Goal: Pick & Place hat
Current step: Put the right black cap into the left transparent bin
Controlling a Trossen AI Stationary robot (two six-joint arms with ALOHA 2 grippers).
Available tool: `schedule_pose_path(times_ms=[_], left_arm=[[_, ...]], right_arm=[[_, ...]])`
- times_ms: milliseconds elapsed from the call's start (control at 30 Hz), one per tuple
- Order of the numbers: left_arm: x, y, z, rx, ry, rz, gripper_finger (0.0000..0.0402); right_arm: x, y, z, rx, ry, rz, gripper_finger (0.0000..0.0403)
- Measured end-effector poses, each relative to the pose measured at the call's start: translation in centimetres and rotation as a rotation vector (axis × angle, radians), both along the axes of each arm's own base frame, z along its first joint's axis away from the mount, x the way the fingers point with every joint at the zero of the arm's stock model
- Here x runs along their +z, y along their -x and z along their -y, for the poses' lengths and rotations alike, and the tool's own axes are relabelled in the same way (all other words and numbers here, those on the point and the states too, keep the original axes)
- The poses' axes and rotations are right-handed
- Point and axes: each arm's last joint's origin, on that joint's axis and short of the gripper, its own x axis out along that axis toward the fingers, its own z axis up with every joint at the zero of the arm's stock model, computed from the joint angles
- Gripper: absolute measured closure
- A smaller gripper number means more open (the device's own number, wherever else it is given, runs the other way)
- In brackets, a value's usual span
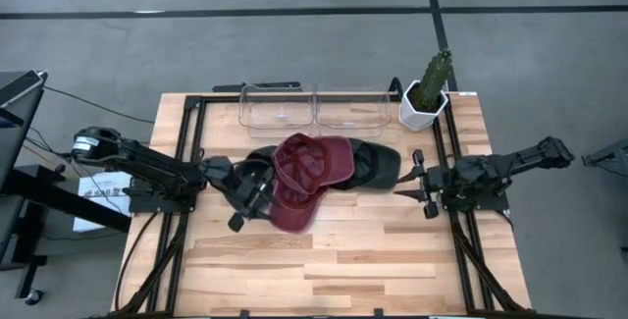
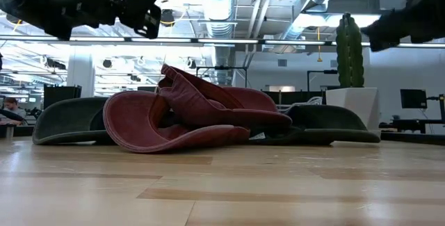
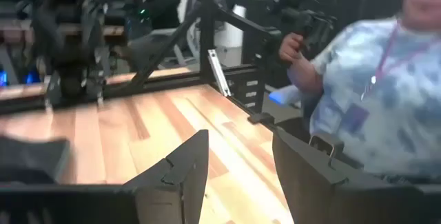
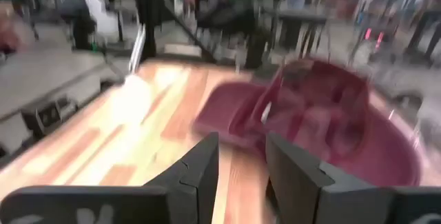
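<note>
Light wooden planks made up the table top (image 1: 343,260), and two dark red fabric caps (image 1: 306,177) lay on it near the middle, a little toward the far edge. One brim pointed toward the near side and one crown was crumpled and partly folded open, as the low view showed. The red caps rested on top of dark green caps: one dark green cap (image 1: 378,164) came out from under them on the right side, and another dark green cap (image 2: 66,120) showed on the left in the low view, touching a red one.

Behind the pile, along the far edge, stood two clear plastic bins (image 1: 312,108) side by side. Beside them, at the far right corner, stood a green cactus in a white pot (image 1: 428,93). A black metal frame (image 1: 186,162) ran along both sides of the table.

The left gripper (image 1: 253,199) was just beside the left side of the red caps and raised above the table; its fingers (image 3: 180,169) stood apart with nothing between them. The right gripper (image 1: 414,180) was near the right edge of the green cap, also in the air, with its fingers (image 4: 200,165) a little apart and empty; the red caps were ahead of them in the right wrist view.

Beyond the table, in the left wrist view, a person in a light patterned shirt (image 3: 386,100) held a dark handle.
</note>
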Motion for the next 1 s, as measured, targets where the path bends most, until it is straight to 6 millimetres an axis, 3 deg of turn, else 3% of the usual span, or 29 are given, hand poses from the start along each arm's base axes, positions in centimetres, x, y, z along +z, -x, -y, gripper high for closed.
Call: schedule_pose_path(times_ms=[267,467,667,1000], left_arm=[[0.9,0.2,0.9,-0.037,-0.027,0.116,0.0243],[1.0,0.4,1.6,-0.07,-0.021,0.131,0.0243],[1.2,0.5,2.0,-0.092,-0.016,0.147,0.0243],[1.5,0.6,2.0,-0.089,-0.011,0.177,0.0243]], right_arm=[[-1.4,-2.6,-0.6,-0.038,0.07,-0.264,0.029],[-1.4,-4.2,-0.3,-0.288,0.237,-0.365,0.029],[-0.9,-4.7,0.2,-0.506,0.309,-0.434,0.029],[-1.7,-4.1,2.8,-0.739,0.191,-0.549,0.029]])
